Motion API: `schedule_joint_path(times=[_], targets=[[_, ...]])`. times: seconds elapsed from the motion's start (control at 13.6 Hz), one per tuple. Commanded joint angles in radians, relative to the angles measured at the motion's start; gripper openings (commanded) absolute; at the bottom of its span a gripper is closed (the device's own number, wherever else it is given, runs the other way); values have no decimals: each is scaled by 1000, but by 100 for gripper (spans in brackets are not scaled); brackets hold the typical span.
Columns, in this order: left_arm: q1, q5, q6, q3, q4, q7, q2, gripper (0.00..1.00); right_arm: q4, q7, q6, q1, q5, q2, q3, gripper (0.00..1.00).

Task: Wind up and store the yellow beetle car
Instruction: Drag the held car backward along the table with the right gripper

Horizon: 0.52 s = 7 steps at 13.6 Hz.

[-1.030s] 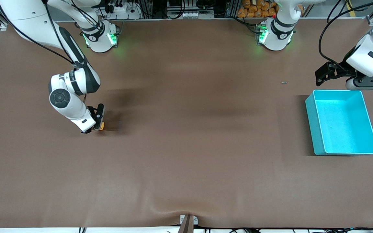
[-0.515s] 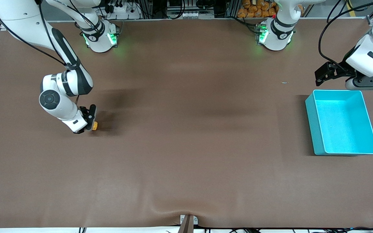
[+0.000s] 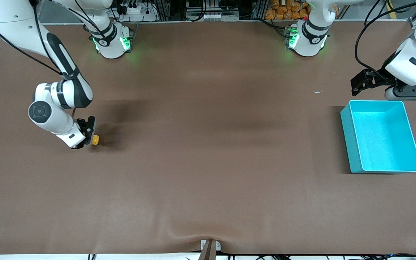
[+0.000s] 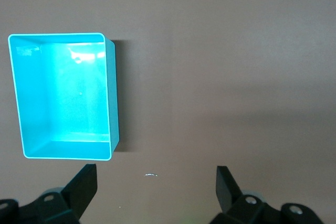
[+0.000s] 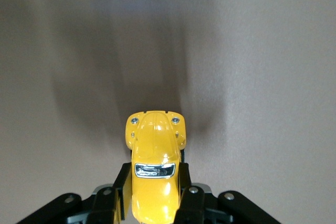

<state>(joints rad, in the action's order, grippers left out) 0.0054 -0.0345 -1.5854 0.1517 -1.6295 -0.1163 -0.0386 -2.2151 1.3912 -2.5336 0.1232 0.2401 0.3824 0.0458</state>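
The table [image 3: 208, 162] is lying under a smooth brown cover that is buckling into a small ridge at the middle of the edge nearest the front camera; racks, cables and orange packets are crowding the strip above the edge where the arm bases are glowing green.

The bin [image 3: 381, 135], a glossy teal plastic rectangle with straight walls and rounded corners, is sitting near the left arm's end of the table, unchanged from a second ago. The left hand [image 3: 359, 82] is waiting over the table just beside the bin's edge farthest from the front camera, its fingers [image 4: 84, 184] standing wide apart with nothing between them.

The right hand [image 3: 85, 135] is gripping the car [image 3: 95, 139] and, since a second ago, has been dragging it toward the right arm's end of the table. The car, rounded, shiny yellow with a dark window, is sitting low at the table surface, roughly midway between the two long edges.
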Motion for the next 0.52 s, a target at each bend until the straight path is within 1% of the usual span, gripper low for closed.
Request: schedule_joint_path(times=[0.0, 0.29, 0.44], targets=[[10, 21, 8, 6, -3, 15, -10, 100, 35, 48, -27, 44, 15, 99, 16, 25], [10, 21, 10, 6, -3, 15, -10, 100, 40, 86, -28, 75, 13, 107, 16, 26], [10, 21, 12, 6, -3, 17, -12, 100, 43, 100, -28, 85, 15, 107, 16, 29]])
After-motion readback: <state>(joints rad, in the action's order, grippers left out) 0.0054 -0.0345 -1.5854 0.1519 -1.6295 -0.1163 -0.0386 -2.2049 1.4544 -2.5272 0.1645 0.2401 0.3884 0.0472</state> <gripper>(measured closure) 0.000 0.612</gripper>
